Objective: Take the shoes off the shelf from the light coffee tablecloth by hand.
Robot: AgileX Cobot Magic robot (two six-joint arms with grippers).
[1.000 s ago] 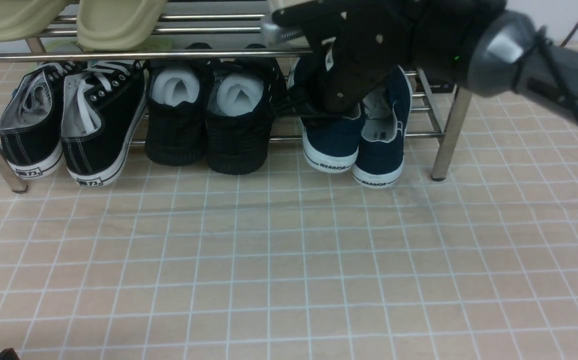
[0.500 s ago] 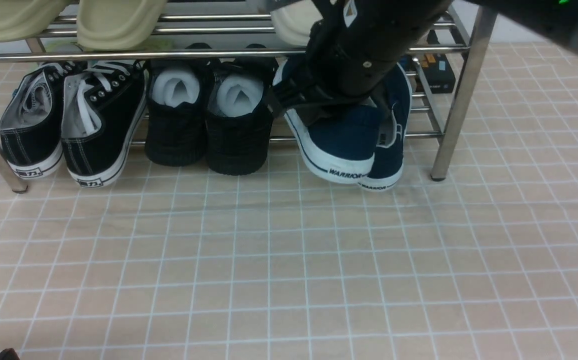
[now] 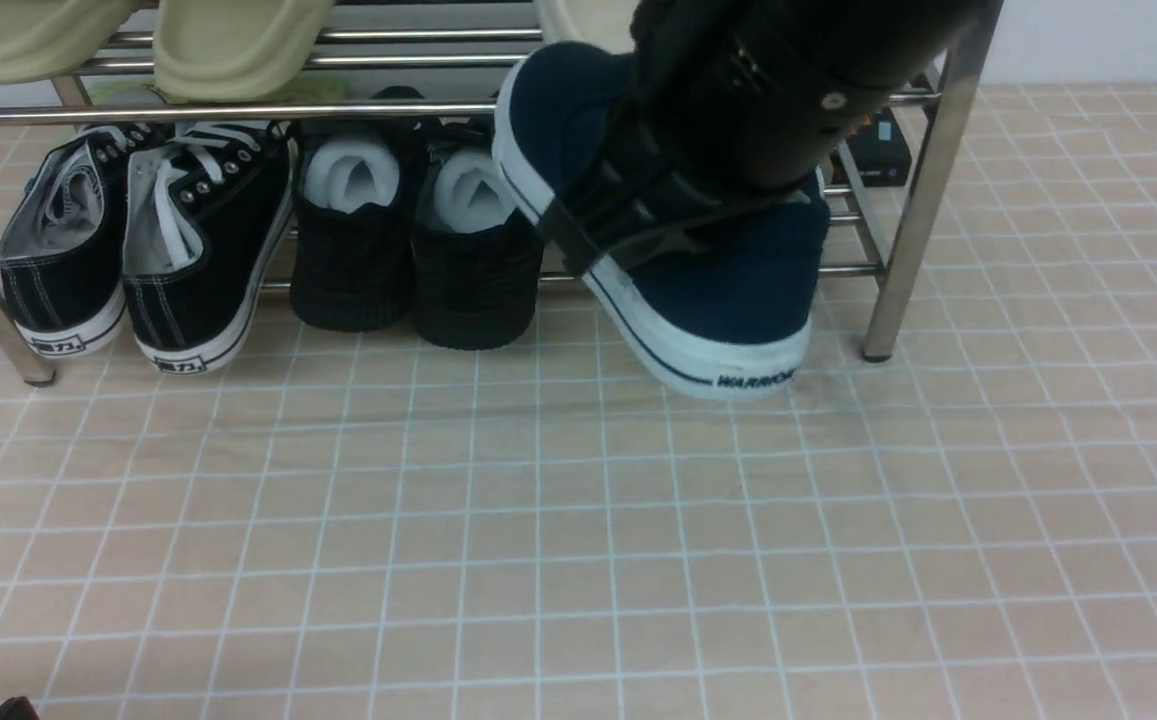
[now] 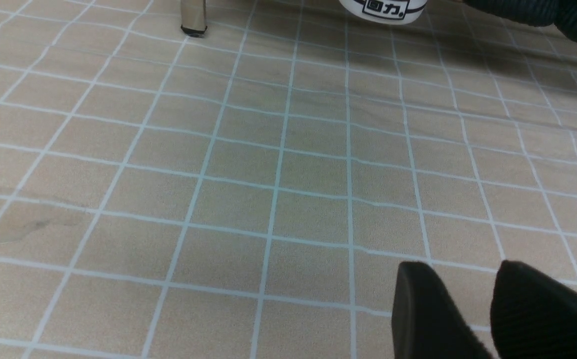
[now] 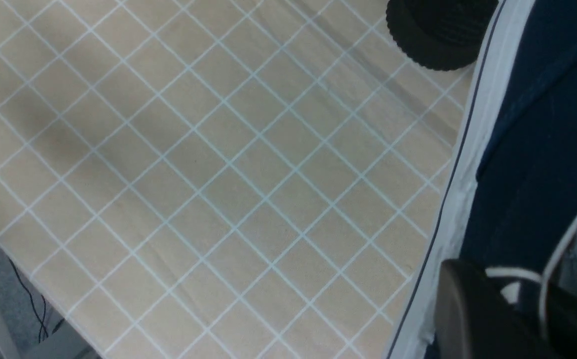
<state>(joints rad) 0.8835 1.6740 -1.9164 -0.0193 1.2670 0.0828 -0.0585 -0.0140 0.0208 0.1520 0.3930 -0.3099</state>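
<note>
One navy shoe (image 3: pixel 718 290) with a white WARRIOR sole hangs tilted in front of the shelf (image 3: pixel 923 200), heel end lower, well above the light coffee tablecloth (image 3: pixel 538 520). Only one sole shows in the front view. My right gripper (image 3: pixel 658 225) is shut on it at the collar. In the right wrist view its fingers (image 5: pixel 468 304) clamp the white-trimmed collar edge of the shoe (image 5: pixel 532 149). My left gripper (image 4: pixel 463 274) hovers low over the cloth near the front left, its tips a little apart with nothing between them.
Black lace-up sneakers (image 3: pixel 138 240) and all-black shoes (image 3: pixel 418 240) stand on the lower tier. Beige slippers (image 3: pixel 228 40) lie on the upper tier. A small dark box (image 3: pixel 873 145) sits behind the shelf. The cloth's edge and a cable (image 5: pixel 24 299) show in the right wrist view.
My right arm has drawn one navy shoe out of the lower tier toward the front and raised it. It now tilts more, hiding the other.
</note>
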